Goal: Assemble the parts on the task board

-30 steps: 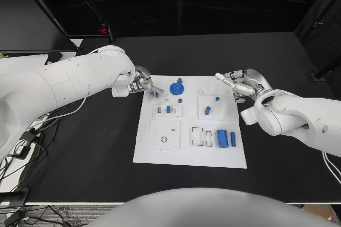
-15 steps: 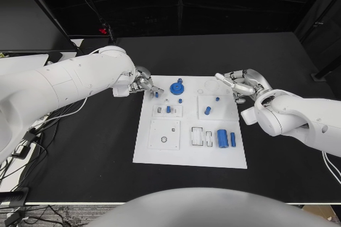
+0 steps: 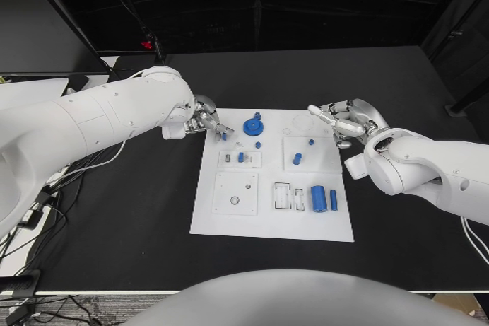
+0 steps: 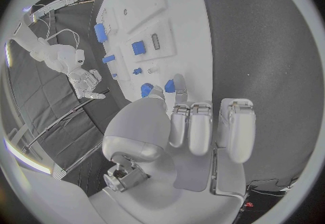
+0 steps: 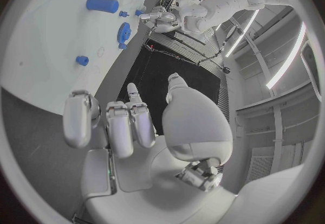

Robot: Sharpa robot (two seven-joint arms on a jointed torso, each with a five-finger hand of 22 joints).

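Left hand [image 3: 204, 122]: pinching small blue part [image 3: 223, 136] at task board [image 3: 271, 223] corner; seat it upright. Right hand [image 3: 346, 121]: fingers apart, empty.

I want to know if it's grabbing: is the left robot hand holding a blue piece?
Cannot tell. The left robot hand hovers at the task board's edge, fingertips beside a small blue piece.

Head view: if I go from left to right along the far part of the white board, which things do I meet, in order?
Left hand → blue gear → small blue peg → right hand.
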